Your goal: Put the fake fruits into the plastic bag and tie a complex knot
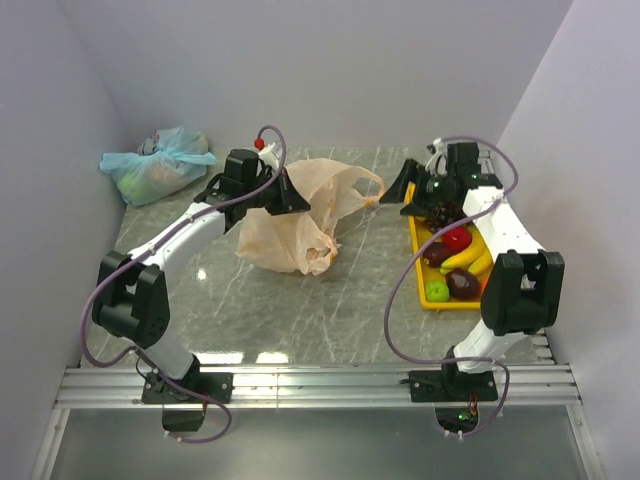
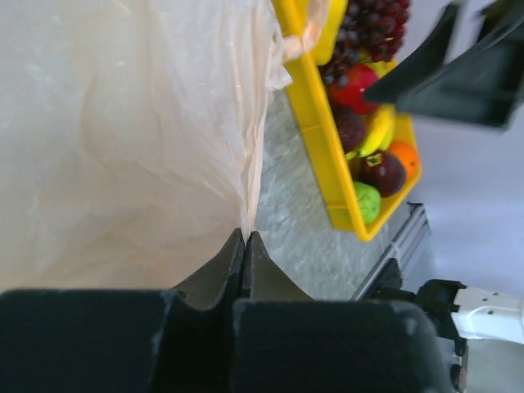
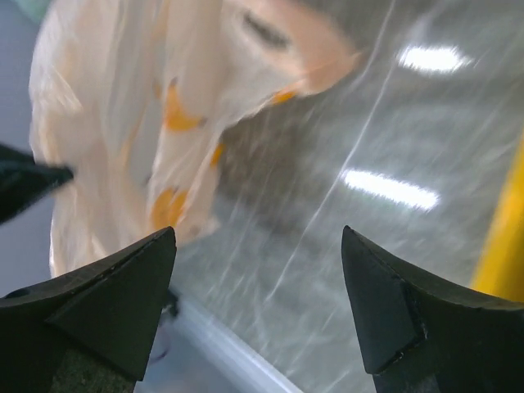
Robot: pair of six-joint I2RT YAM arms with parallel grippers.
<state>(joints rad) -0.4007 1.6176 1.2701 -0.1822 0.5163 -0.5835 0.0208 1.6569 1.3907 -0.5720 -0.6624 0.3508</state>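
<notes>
The peach plastic bag with banana prints lies on the table's middle, held up at its top edge. My left gripper is shut on the bag's rim, its jaws pinched together on the thin film. My right gripper is open and empty, hovering just right of the bag's handle loop; the bag also shows in the right wrist view. The fake fruits sit in a yellow tray: purple grapes, red fruit, banana, maroon fruit, green apple. No knot shows.
A pale blue-green tied bag lies at the back left corner. White walls close in the left, back and right. The aluminium rail runs along the near edge. The tray also shows in the left wrist view.
</notes>
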